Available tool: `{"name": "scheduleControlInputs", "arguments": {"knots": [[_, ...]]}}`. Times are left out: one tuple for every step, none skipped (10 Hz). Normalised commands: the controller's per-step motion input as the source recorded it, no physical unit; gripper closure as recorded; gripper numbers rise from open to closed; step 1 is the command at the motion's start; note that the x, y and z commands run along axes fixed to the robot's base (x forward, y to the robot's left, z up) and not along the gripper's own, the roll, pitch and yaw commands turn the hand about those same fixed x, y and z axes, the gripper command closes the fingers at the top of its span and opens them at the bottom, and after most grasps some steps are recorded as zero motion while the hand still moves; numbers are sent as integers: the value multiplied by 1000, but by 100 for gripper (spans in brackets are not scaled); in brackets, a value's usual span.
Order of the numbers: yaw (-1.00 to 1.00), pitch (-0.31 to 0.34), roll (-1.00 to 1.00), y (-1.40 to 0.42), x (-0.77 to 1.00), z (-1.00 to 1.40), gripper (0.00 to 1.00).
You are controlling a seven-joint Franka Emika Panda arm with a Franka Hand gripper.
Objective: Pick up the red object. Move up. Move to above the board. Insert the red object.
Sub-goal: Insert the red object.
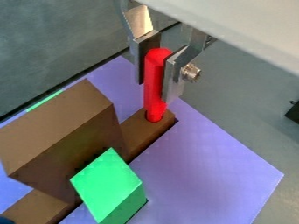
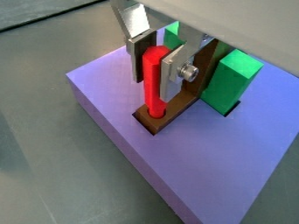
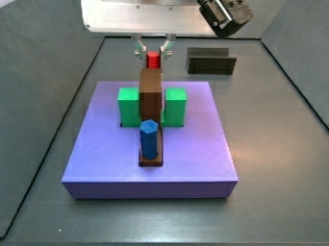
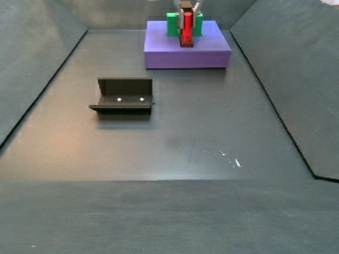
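The red object [image 1: 155, 98] is a bright red straight peg standing upright, its lower end in the end of the brown-lined central slot [image 1: 142, 134] of the lavender-blue board [image 1: 222, 166]. My gripper [image 1: 156, 74] is above the board, and its silver fingers clamp the peg's upper half from both sides. Both wrist views show this; the peg [image 2: 153, 92], gripper [image 2: 156, 72] and board [image 2: 128, 144] match. In a side view the red object [image 3: 153, 61] shows under the gripper [image 3: 153, 50] at the board's [image 3: 103, 163] far edge, and it is small in the other [image 4: 188, 25].
A wide brown block [image 3: 150, 91] stands in the slot between two green blocks [image 3: 129, 106] [image 3: 175, 106]. A blue upright peg [image 3: 148, 137] stands at the slot's near end. The dark fixture [image 4: 123, 95] sits on the grey floor apart from the board [image 4: 185, 58].
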Motion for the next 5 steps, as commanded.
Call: {"name": "scheduleControlInputs", "arguments": {"knots": [[29, -10, 101, -94, 69, -414, 100], [26, 0, 104, 0, 229, -423, 100], [17, 10, 96, 137, 349, -237, 100], [60, 19, 123, 83, 306, -194, 100], [77, 3, 133, 0, 263, -249, 100]]}}
